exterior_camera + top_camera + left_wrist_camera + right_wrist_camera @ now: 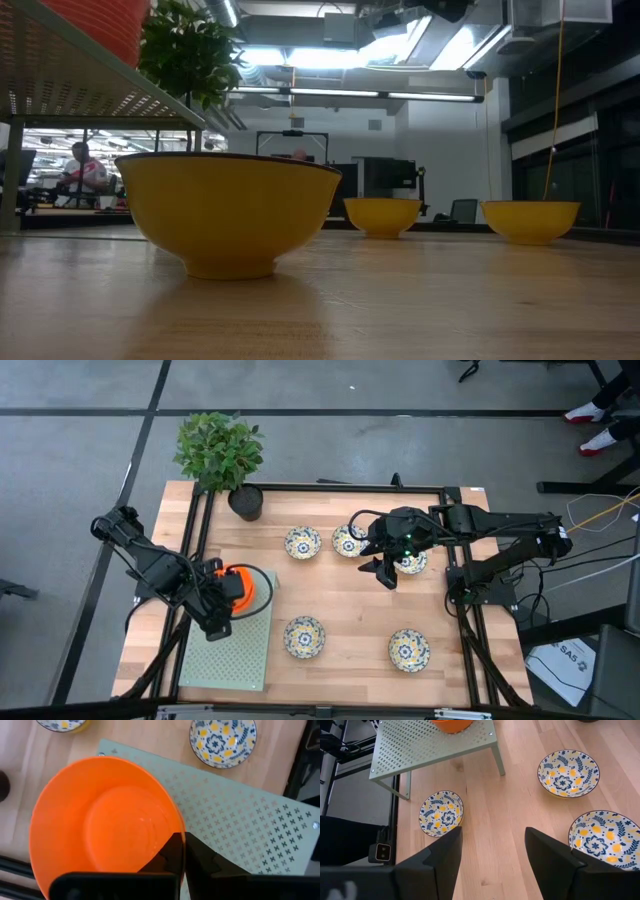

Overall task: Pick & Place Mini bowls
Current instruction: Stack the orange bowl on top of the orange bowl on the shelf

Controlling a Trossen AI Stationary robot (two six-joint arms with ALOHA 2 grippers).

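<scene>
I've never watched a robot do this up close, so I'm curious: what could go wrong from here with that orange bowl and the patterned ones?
The left gripper pinches only the rim of the orange bowl above the perforated green rack; such a thin hold might slip or tip the bowl.

The right gripper hangs open close beside a patterned bowl, with another nearby, so coming down it could nudge one instead of straddling its rim.

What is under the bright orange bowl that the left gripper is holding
The pale green perforated metal rack sits under the bright orange bowl, gripped at its rim by the left gripper. The bowl hides the rack surface directly beneath.
</scene>
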